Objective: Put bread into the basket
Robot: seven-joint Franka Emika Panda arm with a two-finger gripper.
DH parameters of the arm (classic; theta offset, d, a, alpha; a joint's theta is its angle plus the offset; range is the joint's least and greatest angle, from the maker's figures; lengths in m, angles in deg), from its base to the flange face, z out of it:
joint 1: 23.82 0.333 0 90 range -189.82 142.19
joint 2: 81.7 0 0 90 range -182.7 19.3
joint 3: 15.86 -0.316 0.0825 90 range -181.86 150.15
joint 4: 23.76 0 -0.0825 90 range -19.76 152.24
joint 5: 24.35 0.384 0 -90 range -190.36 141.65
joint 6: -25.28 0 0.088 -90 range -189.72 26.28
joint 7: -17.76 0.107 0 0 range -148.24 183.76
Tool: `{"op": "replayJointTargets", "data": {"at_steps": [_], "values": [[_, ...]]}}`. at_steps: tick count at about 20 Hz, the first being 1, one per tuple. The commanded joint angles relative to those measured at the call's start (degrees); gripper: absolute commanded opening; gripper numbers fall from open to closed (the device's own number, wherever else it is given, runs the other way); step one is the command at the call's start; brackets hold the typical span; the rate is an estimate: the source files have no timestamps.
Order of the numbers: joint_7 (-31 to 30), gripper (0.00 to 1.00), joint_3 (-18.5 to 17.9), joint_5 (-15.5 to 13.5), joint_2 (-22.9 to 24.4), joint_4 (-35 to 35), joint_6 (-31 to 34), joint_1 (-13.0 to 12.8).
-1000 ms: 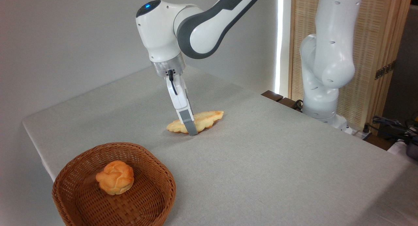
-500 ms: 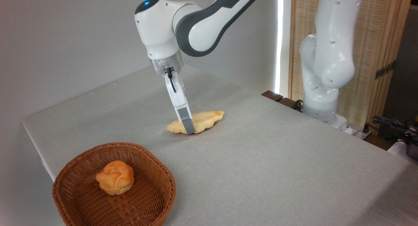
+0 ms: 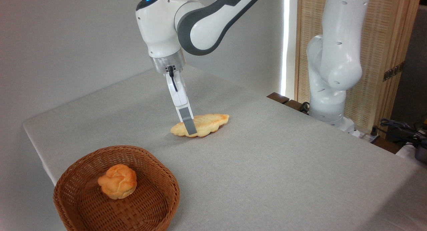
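One white robot arm reaches down from the upper middle of the scene to a grey cloth-covered worktop (image 3: 267, 164). Its hand (image 3: 189, 131) points downward with a slight tilt, and the near grey fingertip (image 3: 188, 125) overlaps the front edge of the bread (image 3: 206, 122). The far finger is hidden behind the near one, so I cannot tell whether the hand is clamped on the bread or merely at it.

The bread is a long, flat, golden-yellow loaf with scalloped edges and pointed ends. It lies near the middle of the worktop, its left part at the hand and its right tip angled toward the back.

At the front left corner of the worktop sits the basket (image 3: 166, 191), round, shallow and woven of brown wicker, well apart from the bread. Inside it rests a small knotted orange-brown bun (image 3: 117, 181).

The arm's white base (image 3: 330, 107) stands at the right edge, before a slatted wooden screen (image 3: 383, 40).
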Motion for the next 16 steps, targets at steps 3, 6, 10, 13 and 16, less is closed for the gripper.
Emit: {"op": "replayJointTargets", "data": {"at_steps": [3,6,10,13,16], "values": [[-0.03,1.0,-0.49,-0.46,-0.37,0.09,0.43,-0.76],[0.06,1.0,-0.57,-0.11,-0.55,0.17,0.43,-0.67],[0.06,0.69,-0.49,-0.02,-1.08,0.17,0.61,-0.76],[0.15,0.39,-0.49,-0.02,-1.08,0.17,0.7,-0.67],[0.23,0.41,-0.57,-0.11,-1.08,0.09,1.14,-0.58]]}}
